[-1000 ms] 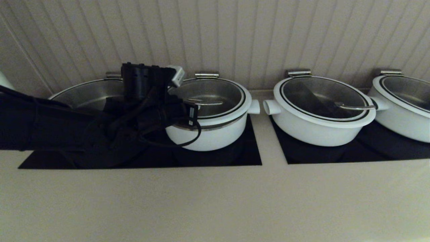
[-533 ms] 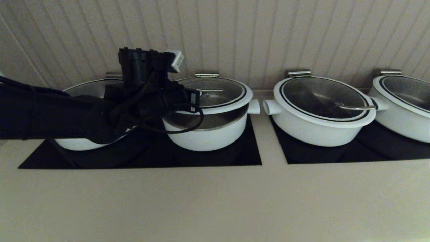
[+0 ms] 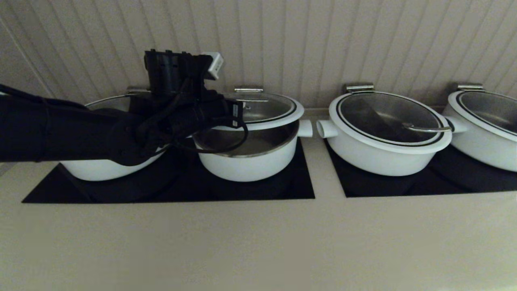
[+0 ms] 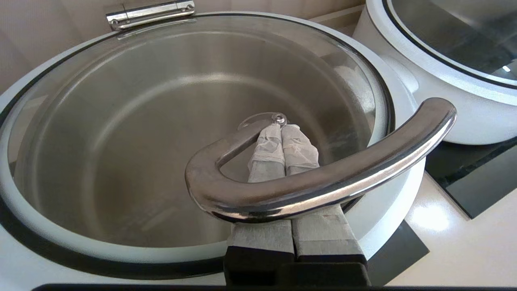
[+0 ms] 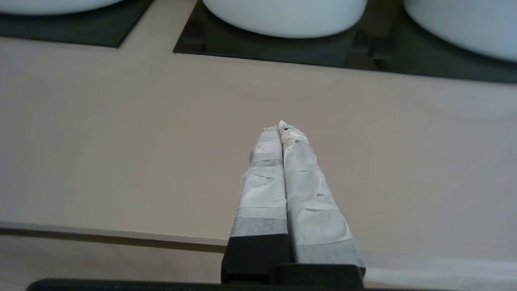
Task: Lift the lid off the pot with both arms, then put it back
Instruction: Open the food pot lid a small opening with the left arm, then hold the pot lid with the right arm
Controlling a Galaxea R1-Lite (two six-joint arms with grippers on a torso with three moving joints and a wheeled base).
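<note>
1. My left pincer (image 4: 282, 139), fingers pressed together, is hooked under the handle (image 4: 319, 178) of the lid (image 3: 262, 111) — tilted up above the pot (image 3: 246, 155).
2. My right pincer (image 5: 282, 129) is closed on nothing over the table (image 5: 121, 141), well apart — the left is nearer.

Glossy glass lid (image 4: 169, 121) with polished steel handle (image 4: 323, 178); matt white pot (image 3: 246, 163).

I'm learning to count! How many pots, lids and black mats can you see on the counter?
White pots: 4, counting the pot that is open.
Glass lids: 4, counting the lid raised on the left pincer.
Black mats: 2.
Total: 10.
</note>
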